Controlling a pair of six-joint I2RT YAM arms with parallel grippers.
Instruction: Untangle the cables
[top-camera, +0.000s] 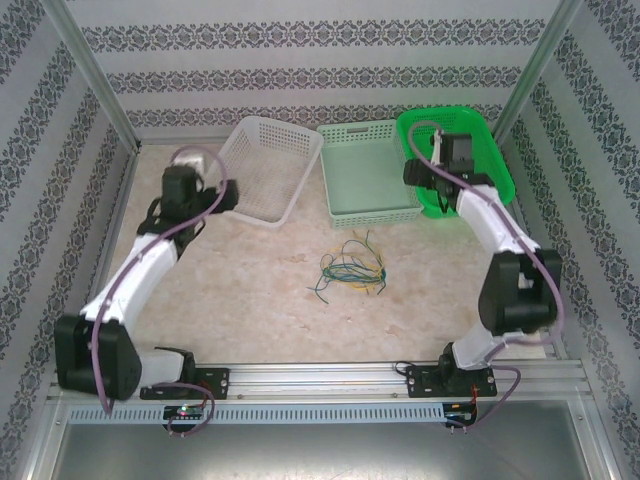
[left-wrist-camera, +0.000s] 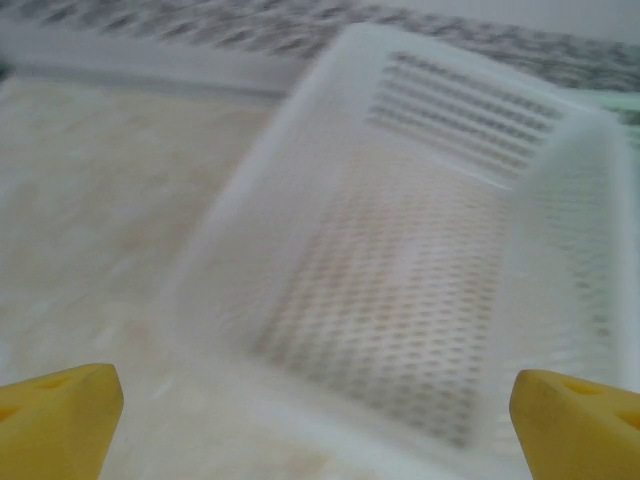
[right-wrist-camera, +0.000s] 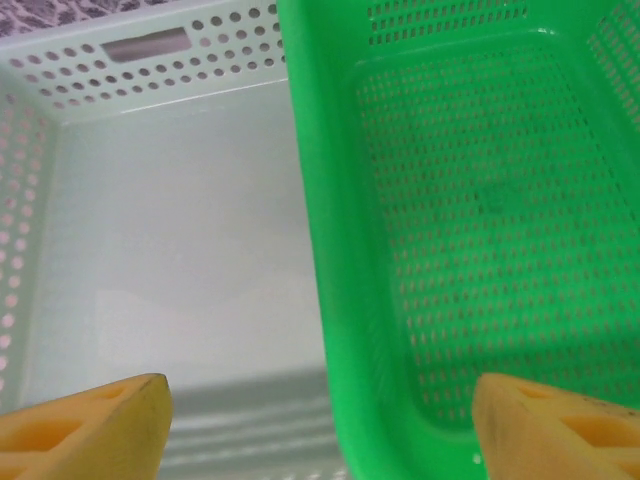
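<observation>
The cables (top-camera: 350, 267) lie in one loose tangle of yellow, blue and dark green wire on the table's middle, in front of the baskets. My left gripper (top-camera: 228, 197) hovers at the near left side of the white basket (top-camera: 265, 170), far from the tangle. Its yellow fingertips (left-wrist-camera: 60, 420) stand wide apart with nothing between them. My right gripper (top-camera: 418, 172) hangs over the wall shared by the pale green basket (top-camera: 368, 172) and the bright green basket (top-camera: 470, 150). Its fingertips (right-wrist-camera: 85, 430) are spread wide, empty.
The three baskets stand in a row along the back, white (left-wrist-camera: 440, 270), pale green (right-wrist-camera: 170, 230) and bright green (right-wrist-camera: 480, 230), all empty. Patterned walls and metal posts close in the table on three sides. Bare table lies around the tangle.
</observation>
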